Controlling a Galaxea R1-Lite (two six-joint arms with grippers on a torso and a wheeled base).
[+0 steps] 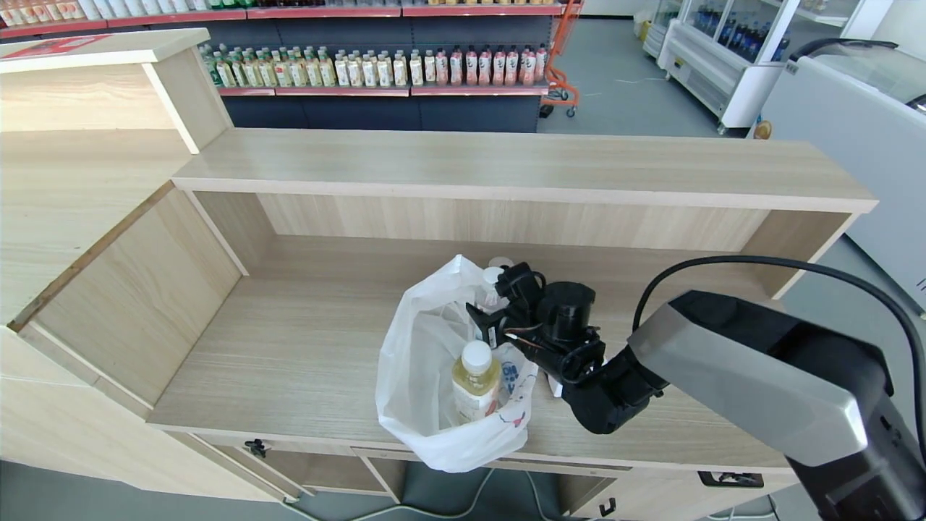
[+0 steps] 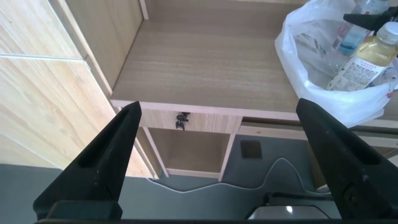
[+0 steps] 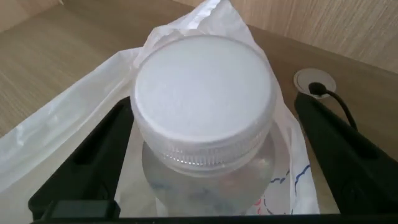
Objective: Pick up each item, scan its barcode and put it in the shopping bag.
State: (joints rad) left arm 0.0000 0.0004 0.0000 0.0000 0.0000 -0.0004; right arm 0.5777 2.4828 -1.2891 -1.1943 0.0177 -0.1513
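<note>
The white plastic shopping bag [image 1: 423, 362] stands open near the front edge of the wooden checkout surface [image 1: 289, 347], its mouth gaping upward. Inside it, on the near side, a bottle of pale yellow drink [image 1: 475, 383] with a white cap stands upright.

The right end effector [image 1: 499, 300] is at the far side of the bag's mouth, its two black fingers [image 3: 87, 162] about half open. Between them is a clear bottle [image 3: 205, 112] with a white screw cap, and the wrist camera looks straight down on that cap. The fingers are holding it. White plastic surrounds the bottle's lower part. I cannot tell whether it rests on the bottom of the bag.

The left end effector [image 2: 219, 107] is held up, out in front of the surface's front edge and well away from the bag, its fingers spread wide with nothing between them.

Just behind the bag a round cable grommet [image 3: 315, 81] is set into the surface, with a black cord running into it. Across the aisle, shelves [image 1: 376, 69] carry rows of bottled drinks.
</note>
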